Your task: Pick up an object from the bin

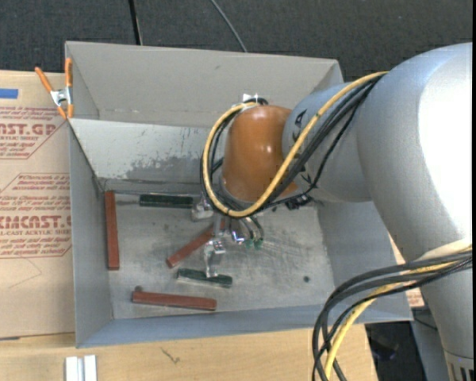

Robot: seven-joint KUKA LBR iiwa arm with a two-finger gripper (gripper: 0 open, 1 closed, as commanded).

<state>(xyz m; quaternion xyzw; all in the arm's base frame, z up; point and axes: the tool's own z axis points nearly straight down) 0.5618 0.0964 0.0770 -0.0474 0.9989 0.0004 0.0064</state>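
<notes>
Grey metal bin (143,78) is holding a few loose sticks. The hand (216,260) is hanging low over the middle, right above a short dark green stick (198,276) and just beside a slanted red-brown stick (186,252). It's maybe touching the green one. Can't tell if the hand is spread or pinched together.

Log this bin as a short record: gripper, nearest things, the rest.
gripper: low over the middle of the bin
nearest: front dark green stick just under it; tilted red-brown stick to its left
rest: left red-brown stick along the left wall; front red-brown stick; rear dark green stick
held: cannot tell
</notes>
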